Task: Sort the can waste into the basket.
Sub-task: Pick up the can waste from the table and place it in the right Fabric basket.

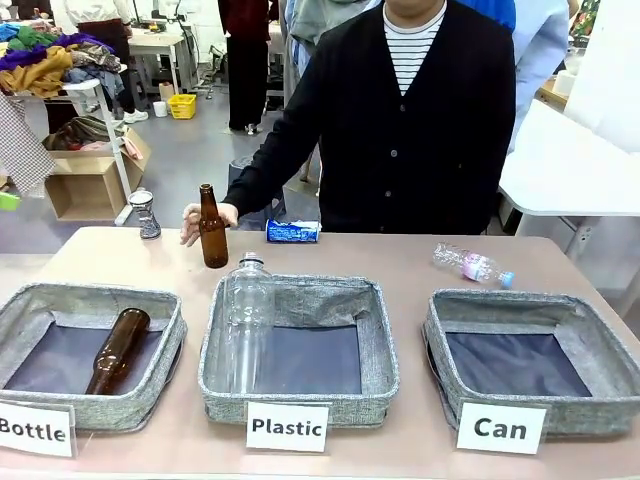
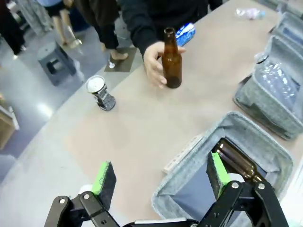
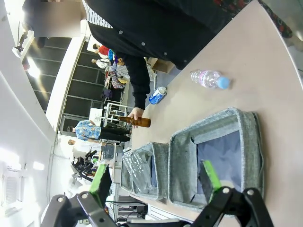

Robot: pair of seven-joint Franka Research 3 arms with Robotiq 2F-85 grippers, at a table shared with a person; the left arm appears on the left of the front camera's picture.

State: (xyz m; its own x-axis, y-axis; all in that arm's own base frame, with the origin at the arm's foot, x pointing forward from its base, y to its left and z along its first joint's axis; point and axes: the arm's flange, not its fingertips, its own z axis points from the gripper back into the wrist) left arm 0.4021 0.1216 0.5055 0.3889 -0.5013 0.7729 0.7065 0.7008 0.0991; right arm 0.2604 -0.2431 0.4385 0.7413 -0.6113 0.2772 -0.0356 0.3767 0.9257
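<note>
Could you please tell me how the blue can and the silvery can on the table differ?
The blue can lies on its side; the silvery can stands upright. The blue can bears white lettering; the silvery can looks dark and metallic. The blue can is right of the person's hand, the silvery can left of it. Both sit near the table's far edge, not in the Can basket.

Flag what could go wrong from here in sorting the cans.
1. The dark can stands at the far edge of the table; a nudge might push it off.
2. The person's hand holds an upright bottle between the two cans; a reach there might strike either.
3. The blue can lies on its side and may roll when gripped.
</note>
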